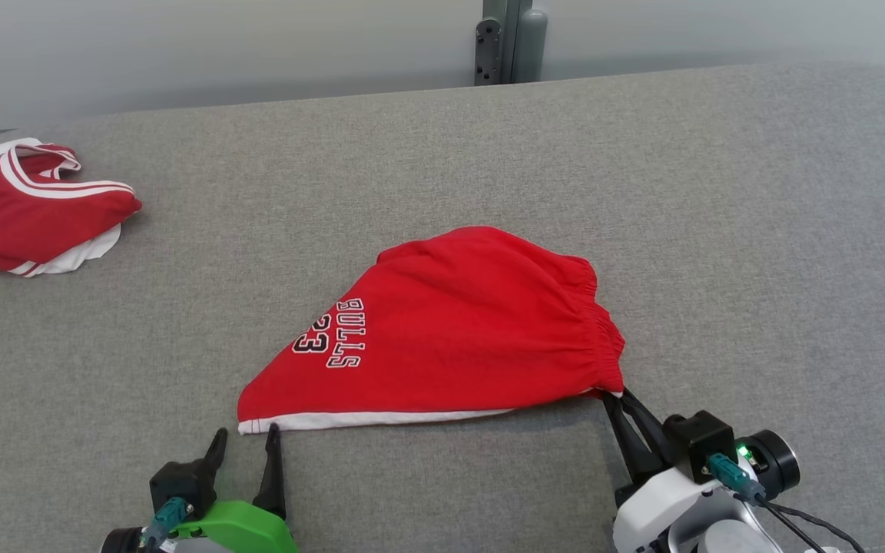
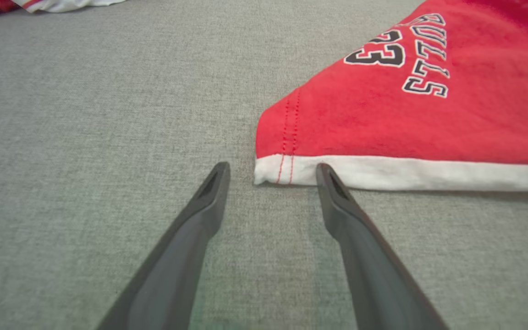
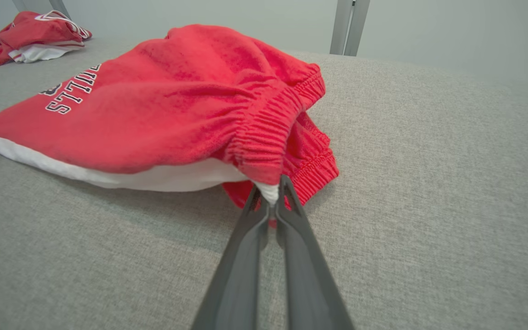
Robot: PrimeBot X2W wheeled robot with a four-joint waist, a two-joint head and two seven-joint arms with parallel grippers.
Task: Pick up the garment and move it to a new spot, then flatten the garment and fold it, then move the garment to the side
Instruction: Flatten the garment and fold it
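Left gripper [image 1: 246, 432] sits closest, low over the cushion [image 1: 719, 230], its fingers spread wide on either side of the white hem corner of the shorts [image 1: 450, 338], with one tip just touching the hem and the other off on bare fabric. Right gripper [image 1: 618, 398], also near, is pinched tight on the waistband corner at the other end, white lining showing between its tips. The step in hand looks like taking the second corner so both arms can lift the shorts together. To do it well, the left fingers should probably go a little further in, one sliding beneath the hem, so they close on every layer and not just the white trim. After that, an even rise of both arms with the near edge taut should stop the cloth from bunching. The shorts lie about mid-width on the cushion, toward its near edge. They are red with a white band along the near side, "BULLS 23" printed in black and white, and a gathered elastic waist on the right. They are mounded rather than flat, and a second fold of waistband pokes out underneath. Farther off, at the far left edge, a crumpled red-and-white jersey [image 1: 20, 215] lies well apart from them.
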